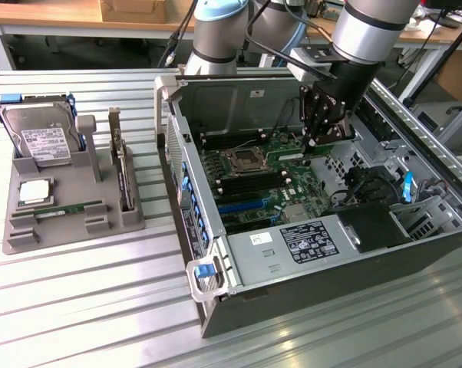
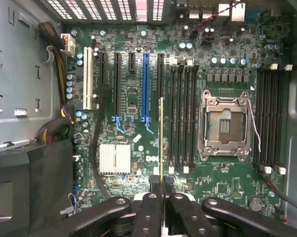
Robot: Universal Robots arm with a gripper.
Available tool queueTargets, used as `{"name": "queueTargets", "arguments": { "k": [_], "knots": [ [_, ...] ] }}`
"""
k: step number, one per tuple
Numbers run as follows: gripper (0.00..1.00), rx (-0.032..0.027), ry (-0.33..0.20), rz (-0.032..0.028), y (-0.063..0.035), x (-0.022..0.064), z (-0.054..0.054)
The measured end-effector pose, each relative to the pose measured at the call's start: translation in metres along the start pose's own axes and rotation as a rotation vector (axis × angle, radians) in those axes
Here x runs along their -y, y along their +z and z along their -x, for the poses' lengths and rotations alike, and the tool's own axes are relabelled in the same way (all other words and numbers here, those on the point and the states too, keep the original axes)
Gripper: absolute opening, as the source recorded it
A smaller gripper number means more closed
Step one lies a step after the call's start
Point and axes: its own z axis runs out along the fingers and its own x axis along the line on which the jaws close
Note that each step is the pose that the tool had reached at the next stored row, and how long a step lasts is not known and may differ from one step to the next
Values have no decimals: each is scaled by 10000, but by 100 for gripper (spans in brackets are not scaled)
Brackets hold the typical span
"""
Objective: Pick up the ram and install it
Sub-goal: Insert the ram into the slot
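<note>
We see a slatted metal table (image 1: 77, 307) carrying an open computer case (image 1: 308, 299), with the robot arm (image 1: 373, 31) reaching down into it from the far side. Inside the case lies the green motherboard (image 2: 138, 89), its processor socket (image 2: 226, 126) flanked by banks of black memory slots (image 2: 183, 113). Toward the exterior view's left, well apart from the case, stands a grey holder (image 1: 31, 230) with a silver hard drive (image 1: 43, 138) propped at its back, an upright card (image 1: 120, 169) along one side and a second stick (image 1: 62, 209) lying flat near its front. The gripper (image 2: 162, 190) hangs low over the board, its fingers (image 2: 148, 207) pinching the ram (image 2: 161, 138). In the wrist view, the ram shows edge-on, running parallel to the memory slots and just beside them. It does not touch the board.
</note>
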Motion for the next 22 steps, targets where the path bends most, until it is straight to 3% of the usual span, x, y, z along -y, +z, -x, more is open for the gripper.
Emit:
{"name": "queueTargets", "arguments": {
  "k": [22],
  "knots": [
    [12, 1, 0, 0, 166, 1, 1]
  ]
}}
